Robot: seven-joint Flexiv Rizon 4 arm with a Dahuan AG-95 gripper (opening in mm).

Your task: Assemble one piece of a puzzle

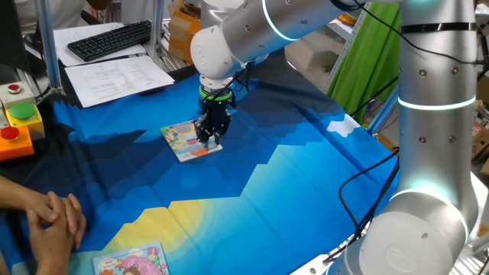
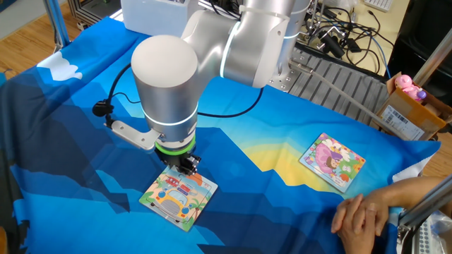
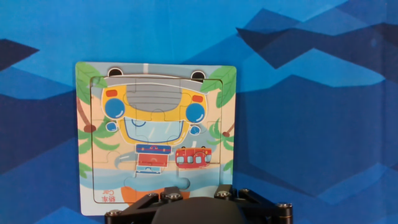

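The puzzle (image 1: 182,137) is a small square board with a yellow cartoon car picture, lying flat on the blue cloth. It also shows in the other fixed view (image 2: 176,199) and in the hand view (image 3: 155,124). My gripper (image 1: 209,140) stands straight down on the puzzle's reddish-orange lower edge, at the corner nearest the arm (image 2: 188,168). In the hand view the black gripper body (image 3: 194,208) covers that edge and hides the fingertips. I cannot tell whether the jaws are open or whether they hold a piece. The rest of the picture looks filled in.
A second, pinker picture board (image 2: 332,161) lies near the cloth's edge (image 1: 131,263). A person's clasped hands (image 1: 53,218) rest beside it. A button box (image 1: 19,122), papers (image 1: 114,76) and a keyboard (image 1: 111,40) are beyond the cloth.
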